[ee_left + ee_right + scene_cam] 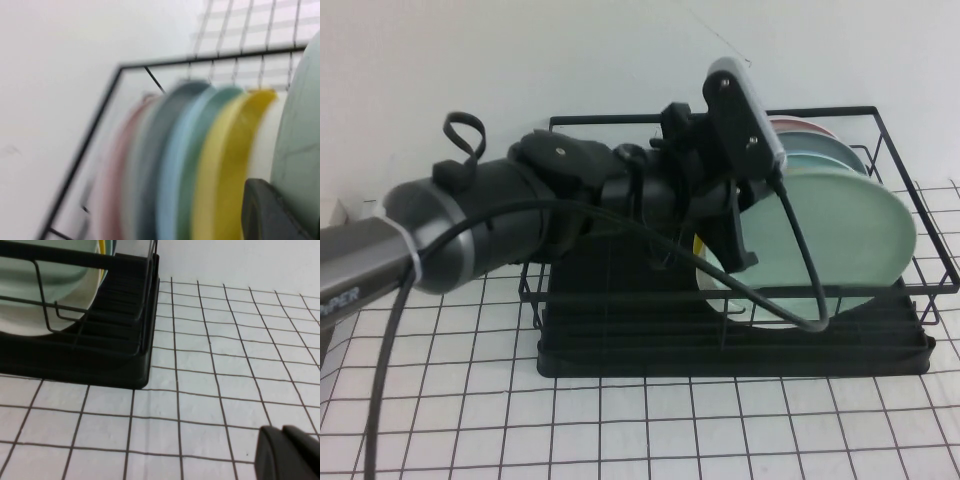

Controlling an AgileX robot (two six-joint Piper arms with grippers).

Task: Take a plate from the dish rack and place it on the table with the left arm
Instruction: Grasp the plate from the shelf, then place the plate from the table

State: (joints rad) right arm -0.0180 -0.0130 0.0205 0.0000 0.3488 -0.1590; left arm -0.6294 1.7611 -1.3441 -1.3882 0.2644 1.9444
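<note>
Left end effector (738, 255) clamped on plate (840, 235) rim in dish rack (880, 345); edge grip may slip, plate snagging wires; right end effector (290, 452) low over table (225, 390), grip state unclear.

A plain white wall (520, 60) rises behind everything, matte and evenly lit without hard shadows (a faint thin line crosses it near the top), and a pale boxy thing (332, 212) sits at its foot on the far left.

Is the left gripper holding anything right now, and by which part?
The left gripper appears closed on the rim of the pale mint-green round plate, at the edge facing the arm. The plate stands in the black wire dish rack.
</note>
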